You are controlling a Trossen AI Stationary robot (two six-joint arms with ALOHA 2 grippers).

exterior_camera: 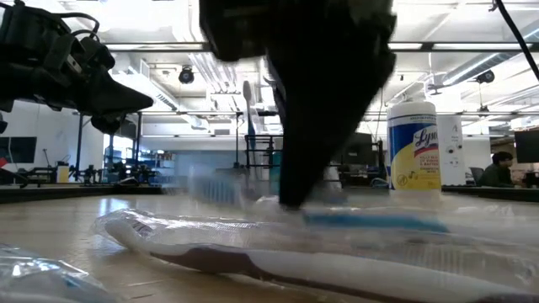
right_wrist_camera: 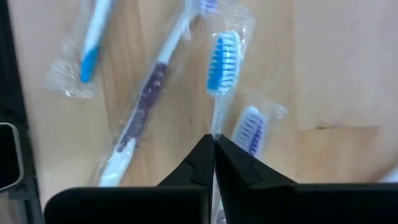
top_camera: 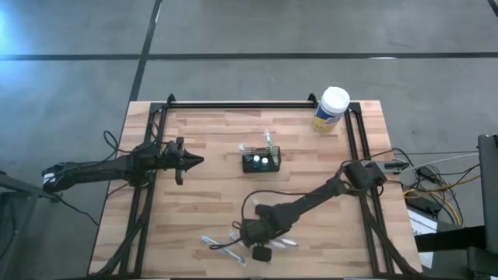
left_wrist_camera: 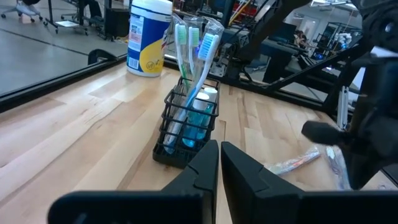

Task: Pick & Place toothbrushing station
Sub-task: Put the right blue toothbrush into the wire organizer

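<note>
Meanwhile the right pincer (right_wrist_camera: 213, 144) was down at the near edge of the desk (top_camera: 210, 210), its fingers shut just above the handle of a wrapped blue-bristled toothbrush (right_wrist_camera: 221, 62), with other wrapped toothbrushes (right_wrist_camera: 144, 102) lying just beside it. Mid-desk stood the toothbrushing station (top_camera: 261, 161), a black wire caddy holding upright toothbrushes (left_wrist_camera: 189, 43). To its left hovered the left pincer (top_camera: 193, 162), fingers together, holding nothing. A white-lidded canister (top_camera: 331, 110) stood at the far right corner.
</note>
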